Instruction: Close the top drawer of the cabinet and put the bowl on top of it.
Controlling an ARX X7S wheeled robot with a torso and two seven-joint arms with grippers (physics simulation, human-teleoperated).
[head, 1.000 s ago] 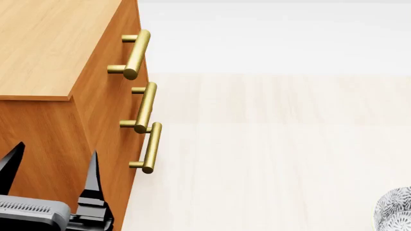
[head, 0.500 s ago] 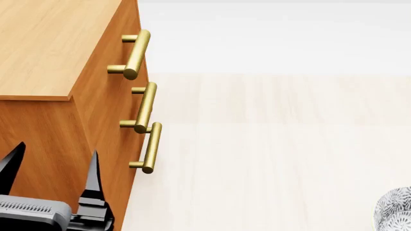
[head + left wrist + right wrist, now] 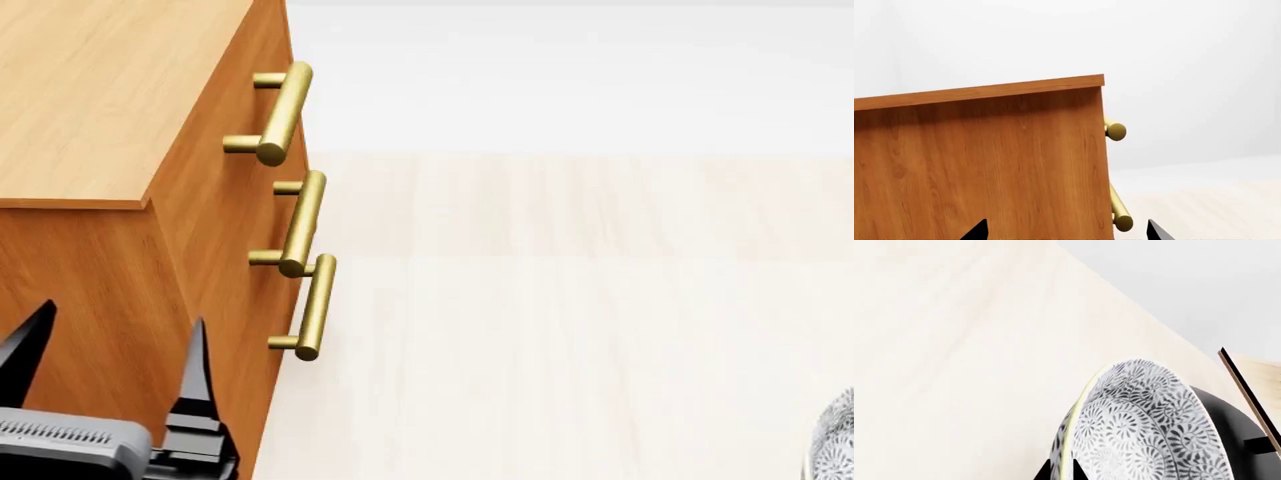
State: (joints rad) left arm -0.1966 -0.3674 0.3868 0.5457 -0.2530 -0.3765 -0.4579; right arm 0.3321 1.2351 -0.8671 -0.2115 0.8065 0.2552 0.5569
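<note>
The cabinet stands at the far left, its flat lid facing up and its front facing right. All three drawer fronts sit flush, so the top drawer is shut; its brass handle runs near to far along the front. The left gripper hovers beside the cabinet's near side panel, its black fingertips pointing up and spread apart, holding nothing. The bowl is at the near right edge of the head view, tipped on its rim, with the right gripper clamped on that rim.
</note>
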